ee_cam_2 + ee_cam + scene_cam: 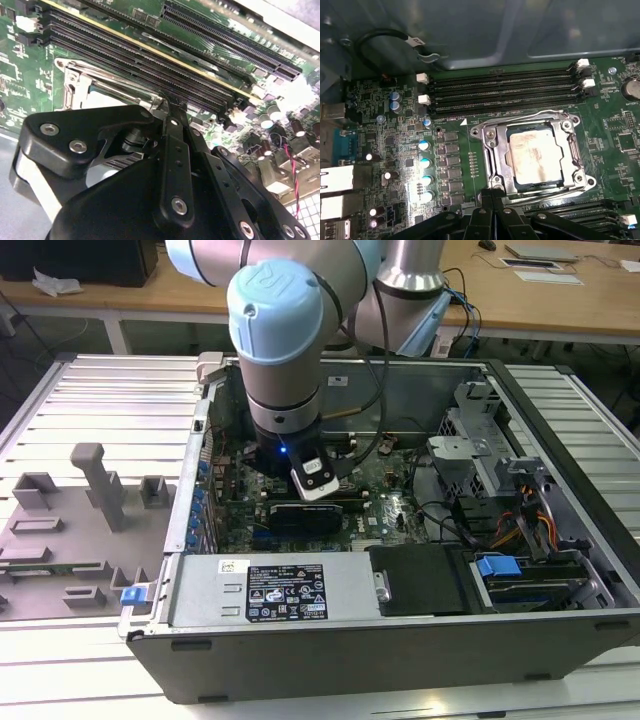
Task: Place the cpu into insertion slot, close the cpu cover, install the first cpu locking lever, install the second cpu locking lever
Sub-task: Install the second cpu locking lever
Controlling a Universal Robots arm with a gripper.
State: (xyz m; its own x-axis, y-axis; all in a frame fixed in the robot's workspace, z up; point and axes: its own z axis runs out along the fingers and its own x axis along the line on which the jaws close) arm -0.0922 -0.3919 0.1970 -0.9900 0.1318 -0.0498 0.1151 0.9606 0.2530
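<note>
- First wrist view: cpu (536, 156) sits in the insertion slot (512, 186), cpu cover (496, 150) shut flat around it; a thin locking lever (535, 115) runs along the frame's edge nearest the memory slots (502, 90).
- Tool (492, 192) clenched, tips together, empty, just beside the frame's opposite edge.
- Whether either lever is latched: hard to tell.
- Judgement: press the lever sideways under its hook, slowly, without scraping the board.

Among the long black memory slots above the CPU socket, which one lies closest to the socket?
The memory slot at the bottom of the stack of four in the first wrist view. It runs directly along the cpu cover; the other three lie beyond it, toward the case wall.
</note>
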